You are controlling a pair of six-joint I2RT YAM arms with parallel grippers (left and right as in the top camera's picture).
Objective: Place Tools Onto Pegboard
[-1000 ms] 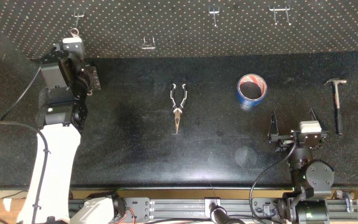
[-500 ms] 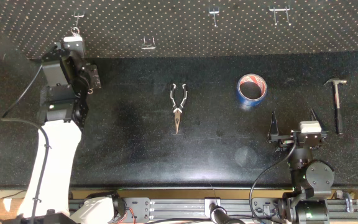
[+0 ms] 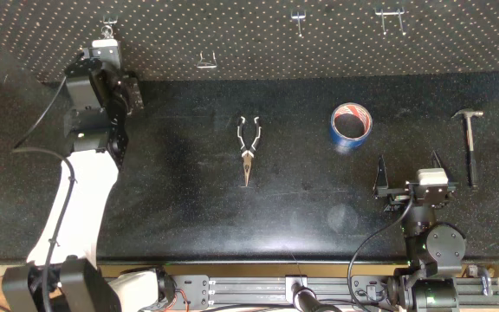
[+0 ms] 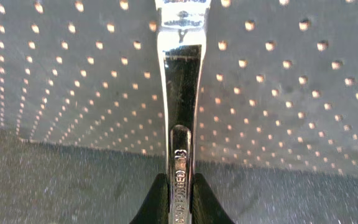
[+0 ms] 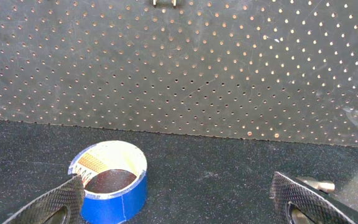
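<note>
Up at the far left, the left gripper (image 4: 179, 188) has its fingers clenched on the shaft of a chrome wrench (image 4: 180, 93), which it holds upright with the upper end against the pegboard (image 3: 232, 35) close to the leftmost hook (image 3: 106, 21). The right gripper (image 3: 408, 171) sits low at the near right of the black table (image 3: 189, 199) with its fingers spread wide and nothing between them. It faces the roll of blue tape (image 5: 109, 180), while the pliers (image 3: 249, 147) lie flat mid-table, well apart from either gripper, and the hammer (image 3: 469, 147) lies at the far right, its handle close beside the right gripper.
</note>
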